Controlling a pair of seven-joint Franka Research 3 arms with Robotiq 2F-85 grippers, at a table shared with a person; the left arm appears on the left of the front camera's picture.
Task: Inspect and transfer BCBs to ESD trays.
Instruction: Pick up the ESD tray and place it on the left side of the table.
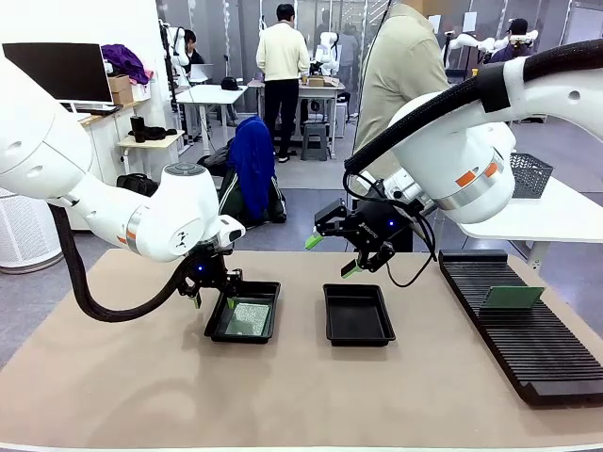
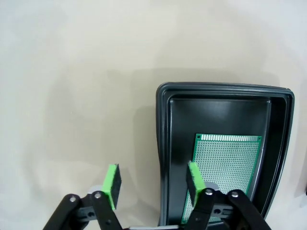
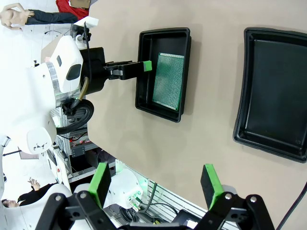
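Observation:
One BCB (image 1: 251, 318) lies flat in the left ESD tray (image 1: 240, 339). My left gripper (image 1: 215, 299) is low at that tray's left edge. In the left wrist view the left gripper (image 2: 153, 184) is open, its green pads astride the tray rim (image 2: 163, 143), one pad outside and one over the BCB (image 2: 225, 167). The second ESD tray (image 1: 358, 318) is empty. My right gripper (image 1: 332, 256) hangs open above it with nothing held. From the right gripper (image 3: 156, 184) I look down on both trays (image 3: 273, 91) and the BCB (image 3: 169, 81). Another BCB (image 1: 512, 298) stands in the rack.
A long black ribbed rack (image 1: 528, 348) runs along the table's right side. A person (image 1: 405, 66) stands at the far edge behind the right arm. Bare tan table (image 1: 283, 395) lies in front of the trays.

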